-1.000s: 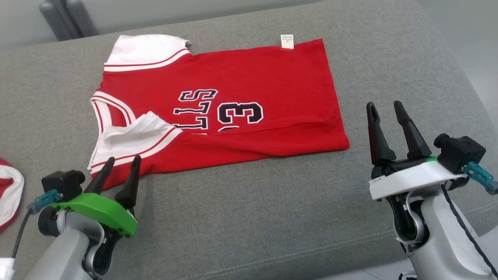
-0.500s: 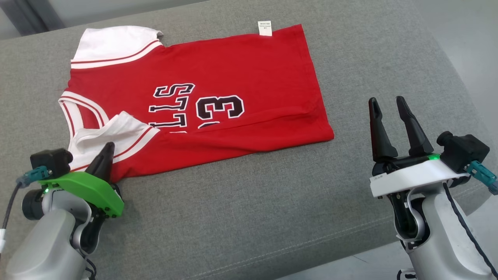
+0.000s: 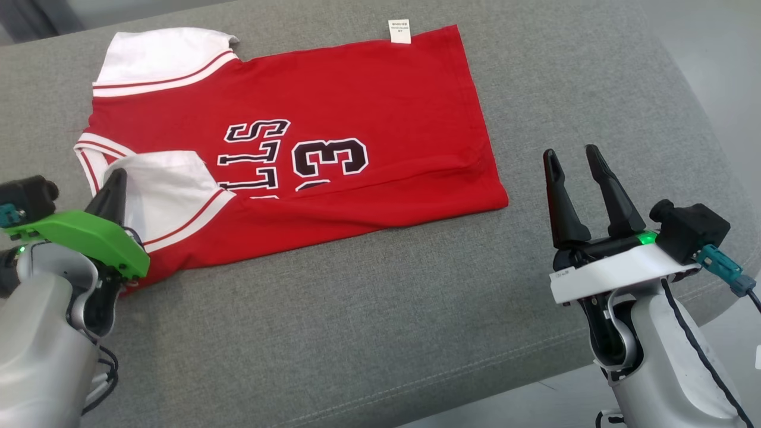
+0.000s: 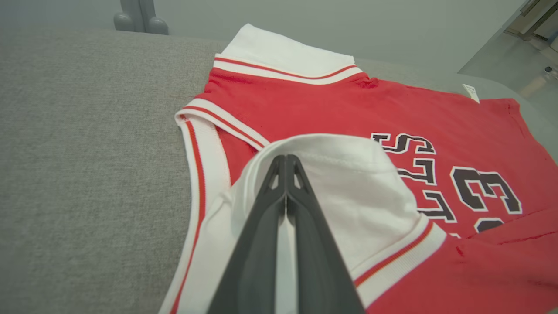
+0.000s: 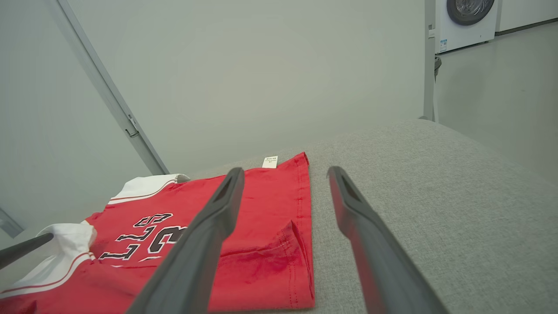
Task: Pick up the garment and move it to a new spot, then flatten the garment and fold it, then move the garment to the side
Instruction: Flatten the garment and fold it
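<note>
The garment (image 3: 357, 95) is a red jersey with white sleeves and black lettering, lying mostly flat on the grey cushion (image 3: 357, 309). Its near white sleeve (image 3: 172, 190) is folded over onto the red body. My left gripper (image 3: 116, 178) is shut on that sleeve at the garment's left end. In the left wrist view the closed fingers (image 4: 285, 159) pinch the white cloth (image 4: 362, 192), which curls over their tips. My right gripper (image 3: 571, 153) stands open beyond the garment's hem, holding nothing. In the right wrist view its fingers (image 5: 283, 172) frame the hem (image 5: 301, 209).
The cushion's rounded front edge (image 3: 475, 380) runs below both arms, with pale floor beyond it at the right. A white label (image 3: 399, 31) sticks out at the garment's far edge. A washing machine (image 5: 466, 17) stands far off by the wall.
The head camera has shifted. My left gripper went from open to shut on the near white sleeve, and the sleeve now lies smoother and higher. The right gripper stayed open.
</note>
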You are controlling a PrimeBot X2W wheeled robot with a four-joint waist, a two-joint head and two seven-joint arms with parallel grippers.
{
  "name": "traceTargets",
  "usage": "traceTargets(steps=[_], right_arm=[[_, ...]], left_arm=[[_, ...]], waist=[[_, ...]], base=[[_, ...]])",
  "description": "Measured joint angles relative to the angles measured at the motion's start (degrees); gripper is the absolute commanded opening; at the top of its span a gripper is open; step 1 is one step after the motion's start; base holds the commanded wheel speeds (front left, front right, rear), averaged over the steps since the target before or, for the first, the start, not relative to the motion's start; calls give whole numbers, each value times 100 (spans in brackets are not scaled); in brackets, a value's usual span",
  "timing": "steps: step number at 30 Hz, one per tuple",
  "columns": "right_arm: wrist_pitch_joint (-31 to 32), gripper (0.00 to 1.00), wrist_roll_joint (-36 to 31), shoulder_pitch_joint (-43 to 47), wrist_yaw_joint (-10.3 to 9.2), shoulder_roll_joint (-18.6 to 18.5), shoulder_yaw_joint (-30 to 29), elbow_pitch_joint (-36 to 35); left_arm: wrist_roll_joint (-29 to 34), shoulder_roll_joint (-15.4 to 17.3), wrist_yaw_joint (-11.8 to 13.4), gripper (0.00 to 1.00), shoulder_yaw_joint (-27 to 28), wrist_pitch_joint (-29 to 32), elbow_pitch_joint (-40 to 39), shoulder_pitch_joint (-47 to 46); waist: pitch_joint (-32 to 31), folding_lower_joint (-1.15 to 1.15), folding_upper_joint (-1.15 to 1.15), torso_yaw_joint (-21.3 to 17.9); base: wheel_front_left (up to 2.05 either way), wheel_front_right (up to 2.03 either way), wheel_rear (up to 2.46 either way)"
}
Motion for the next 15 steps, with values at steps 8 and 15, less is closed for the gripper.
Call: traceTargets(steps=[8,15], right_arm=[[0,100,-54,-176,58,30,129,-8],[0,100,-63,-201,58,34,-122,-4]], left_arm=[[-238,66,-14,0,81,193,419,-394],[-141,20,-18,0,-85,-94,441,-531]], waist=[[232,0,0,-128],[260,0,0,-153]], base=[[0,0,0],[0,0,0]])
